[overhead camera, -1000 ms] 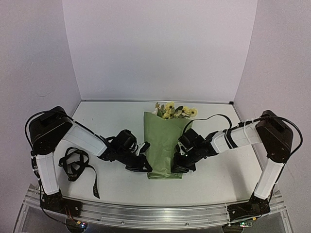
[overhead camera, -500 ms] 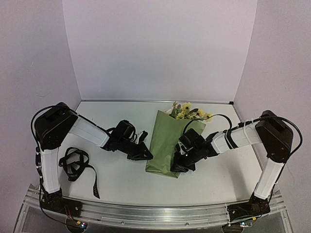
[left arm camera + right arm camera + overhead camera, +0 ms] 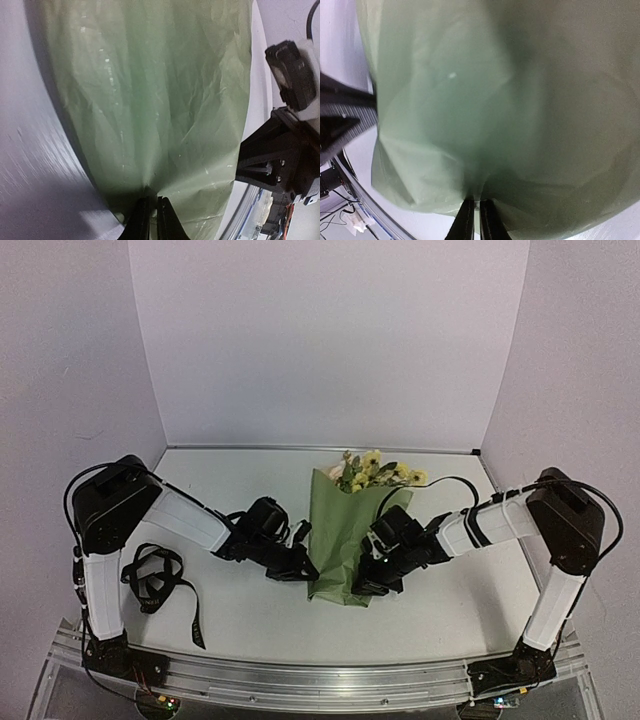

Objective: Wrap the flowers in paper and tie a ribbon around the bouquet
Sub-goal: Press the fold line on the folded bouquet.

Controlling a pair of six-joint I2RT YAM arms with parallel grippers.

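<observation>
Top view: olive-green paper cone [image 3: 340, 530] lies on white tabletop [image 3: 250, 490] between arms, pale yellow flowers [image 3: 375, 472] at its far end. Long black ribbon [image 3: 155, 580] lies loose near left base, well apart. Left gripper [image 3: 300, 568] at cone's lower left edge, right gripper [image 3: 372, 578] at lower right.

Wrist views alone show grips: left gripper [image 3: 151, 200] nearly closed, pinching paper, creases radiating from it. Right gripper [image 3: 476, 202] likewise pinched on paper edge.

Flowers and ribbon show only in top view.

The bouquet [image 3: 340, 535] is flanked at its base by the left gripper [image 3: 303, 571] and right gripper [image 3: 366, 583]. Flowers [image 3: 375, 472] are seen beyond both; the ribbon [image 3: 155, 578] is left of the left gripper.
</observation>
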